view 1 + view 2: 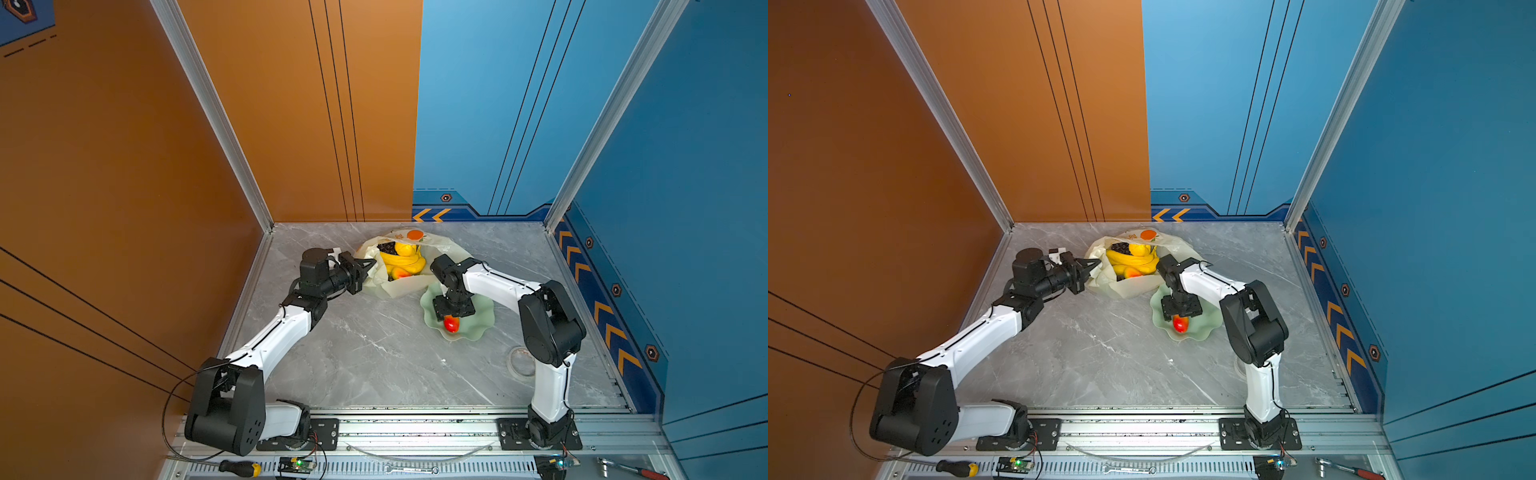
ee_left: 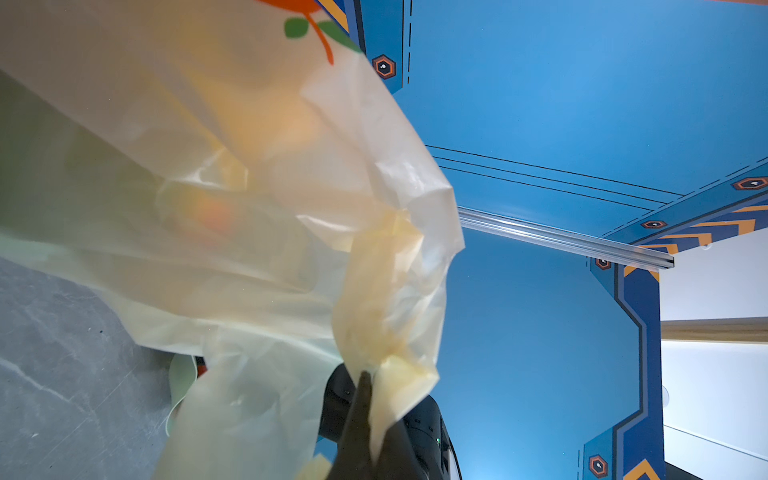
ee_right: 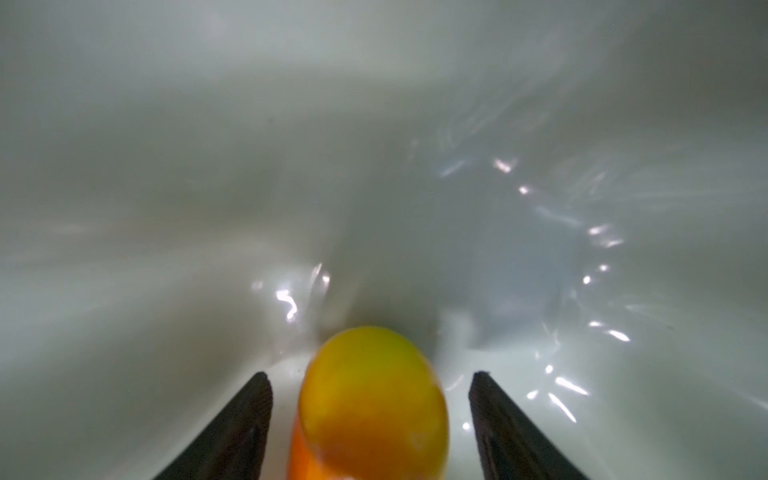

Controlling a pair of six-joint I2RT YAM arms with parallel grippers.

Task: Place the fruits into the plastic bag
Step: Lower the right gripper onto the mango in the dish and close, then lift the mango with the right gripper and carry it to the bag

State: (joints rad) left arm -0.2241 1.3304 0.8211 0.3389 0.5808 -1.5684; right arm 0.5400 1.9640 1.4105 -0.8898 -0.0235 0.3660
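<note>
We hold the plastic bag [image 1: 399, 291] rim w/ L claw [image 1: 372, 262] clamped; several fruits [image 1: 405, 262] inside. R claw [image 3: 370, 376], jaws apart, straddles one mango [image 1: 451, 324] in dish [image 1: 478, 332] beside the bag – prob. the last left

plastic bag [image 1: 398, 288]: translucent cream — orange fruit print
mango [image 1: 451, 324]: red, yellow
dish [image 1: 478, 329]: pale green
table [image 1: 374, 353]: grey — marble veining

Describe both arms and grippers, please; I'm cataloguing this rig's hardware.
The left arm and right arm have white rounded link shells, black joint housings and thin black cables alongside. The left gripper and right gripper are black with tapering fingers.
</note>
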